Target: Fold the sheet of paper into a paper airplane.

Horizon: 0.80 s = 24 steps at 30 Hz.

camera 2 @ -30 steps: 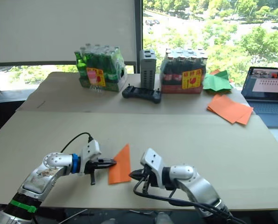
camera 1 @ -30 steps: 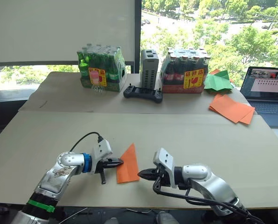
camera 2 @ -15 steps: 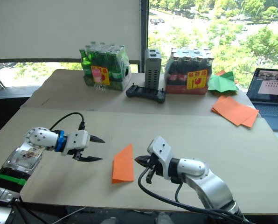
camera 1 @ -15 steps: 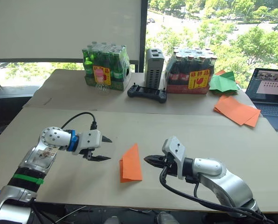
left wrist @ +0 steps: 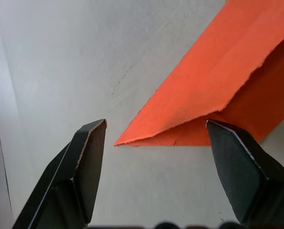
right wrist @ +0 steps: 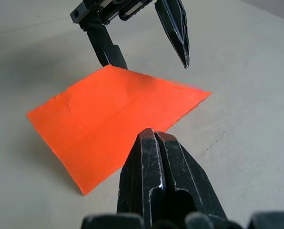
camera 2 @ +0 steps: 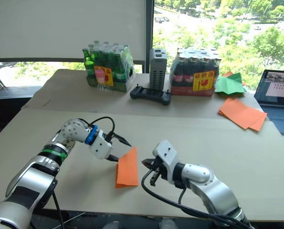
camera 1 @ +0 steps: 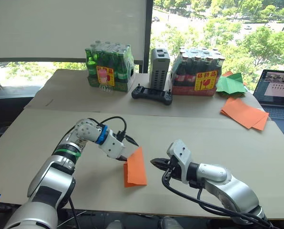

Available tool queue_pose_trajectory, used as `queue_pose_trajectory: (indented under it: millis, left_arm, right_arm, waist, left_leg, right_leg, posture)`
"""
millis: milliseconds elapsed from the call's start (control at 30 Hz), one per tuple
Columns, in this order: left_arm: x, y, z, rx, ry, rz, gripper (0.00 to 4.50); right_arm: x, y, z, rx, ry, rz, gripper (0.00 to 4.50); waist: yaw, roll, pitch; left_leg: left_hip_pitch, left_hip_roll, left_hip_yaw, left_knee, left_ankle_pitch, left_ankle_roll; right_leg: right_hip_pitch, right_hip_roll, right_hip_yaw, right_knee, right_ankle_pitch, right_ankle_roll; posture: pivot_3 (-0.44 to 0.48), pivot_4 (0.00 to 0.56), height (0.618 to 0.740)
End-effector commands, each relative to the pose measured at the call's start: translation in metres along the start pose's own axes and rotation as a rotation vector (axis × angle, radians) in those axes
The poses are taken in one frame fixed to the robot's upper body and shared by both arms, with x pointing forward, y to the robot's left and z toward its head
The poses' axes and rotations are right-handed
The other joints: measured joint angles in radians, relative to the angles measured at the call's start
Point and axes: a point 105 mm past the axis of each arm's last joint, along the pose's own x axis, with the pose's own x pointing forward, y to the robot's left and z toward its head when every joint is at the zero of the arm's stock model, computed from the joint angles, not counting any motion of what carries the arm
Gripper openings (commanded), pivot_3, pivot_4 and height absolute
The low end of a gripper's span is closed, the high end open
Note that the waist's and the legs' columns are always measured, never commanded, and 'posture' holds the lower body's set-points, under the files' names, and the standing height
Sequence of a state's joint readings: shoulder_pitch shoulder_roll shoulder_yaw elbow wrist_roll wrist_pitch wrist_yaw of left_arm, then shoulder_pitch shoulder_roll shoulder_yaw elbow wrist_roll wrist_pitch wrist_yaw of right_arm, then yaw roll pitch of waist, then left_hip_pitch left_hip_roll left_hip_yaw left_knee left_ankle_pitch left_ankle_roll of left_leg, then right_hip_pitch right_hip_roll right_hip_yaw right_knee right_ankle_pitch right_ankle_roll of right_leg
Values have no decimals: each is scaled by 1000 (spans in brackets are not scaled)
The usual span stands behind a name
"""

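The sheet of paper (camera 1: 135, 167), bright orange and folded into a narrow pointed wedge, lies on the near part of the table (camera 1: 218, 138). My left gripper (camera 1: 127, 150) is open at the paper's left edge. In the left wrist view the folded paper (left wrist: 213, 81) reaches in between the two fingers (left wrist: 89, 162), and one fingertip meets its edge. My right gripper (camera 1: 154, 162) is shut and empty, its tip just right of the paper. The right wrist view shows this shut tip (right wrist: 154, 136) over the paper's (right wrist: 104, 119) near edge.
At the back stand two shrink-wrapped bottle packs (camera 1: 109, 69) (camera 1: 199, 74), a grey box (camera 1: 160, 67) and a black controller (camera 1: 152, 94). Back right lie a stack of orange sheets (camera 1: 244, 113), a green paper shape (camera 1: 232, 83) and a laptop (camera 1: 275, 95).
My left gripper was shut at the paper's left edge, then opened, drew away to the left and has come back open to that edge. The right gripper stays shut beside the paper.
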<state>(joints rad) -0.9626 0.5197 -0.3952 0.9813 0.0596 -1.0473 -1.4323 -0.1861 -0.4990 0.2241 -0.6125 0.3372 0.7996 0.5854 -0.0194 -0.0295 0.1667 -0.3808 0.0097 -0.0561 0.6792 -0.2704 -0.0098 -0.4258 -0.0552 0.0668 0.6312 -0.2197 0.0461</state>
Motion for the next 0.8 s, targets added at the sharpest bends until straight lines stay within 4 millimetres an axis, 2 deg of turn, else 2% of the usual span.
queue_pose_trajectory:
  millis: [33, 267, 367, 433, 533, 633, 800]
  left_arm:
    - [-2, 5, 3, 47, -3, -11, 2425]
    - [-3, -7, 1, 53, 5, -58, 32]
    - [-5, -17, -4, 8, 29, -87, 32]
    - [-9, -19, -2, -81, 9, -59, 32]
    - [-14, -9, 1, -220, 19, 46, 32]
    - [-19, 6, 2, -417, 90, 224, 32]
    - [-13, -6, 12, -587, 199, 320, 32]
  right_arm:
    - [-4, 3, 11, -27, -40, -14, 0]
    - [-8, -7, 15, -22, -57, -59, 0]
    - [-9, -14, 15, -22, -62, -93, 0]
    - [-9, -22, 16, -27, -65, -136, 0]
    - [-17, -32, 22, -44, -92, -208, 0]
    - [-24, -37, 23, -57, -104, -250, 0]
    - [-23, -35, 25, -111, -104, -251, 0]
  waist:
    - [-2, 0, 0]
    - [-2, 0, 0]
    - [-3, 0, 0]
    - [-9, 0, 0]
    - [-18, 0, 0]
    - [-18, 0, 0]
    - [-27, 0, 0]
  left_leg:
    - [0, 0, 0, 0, 0, 0]
    - [0, 0, 0, 0, 0, 0]
    - [0, 0, 0, 0, 0, 0]
    - [1, 0, 0, 0, 0, 0]
    - [1, 1, -1, 0, 0, 0]
    - [0, 1, -2, 1, 0, 0]
    - [2, 1, -1, 0, 0, 0]
  right_leg:
    - [0, 0, 0, 0, 0, 0]
    - [0, 0, 0, 1, 0, 0]
    - [0, 0, 0, 1, 0, 0]
    - [0, 0, 0, 1, 0, 0]
    - [0, 0, 0, 2, 0, 0]
    - [0, 0, 0, 2, 0, 0]
    - [0, 0, 0, 2, 0, 0]
  posture:
    - [0, 150, 733]
    - [0, 150, 733]
    - [0, 150, 733]
    - [0, 150, 733]
    - [0, 150, 733]
    - [0, 150, 733]
    - [0, 150, 733]
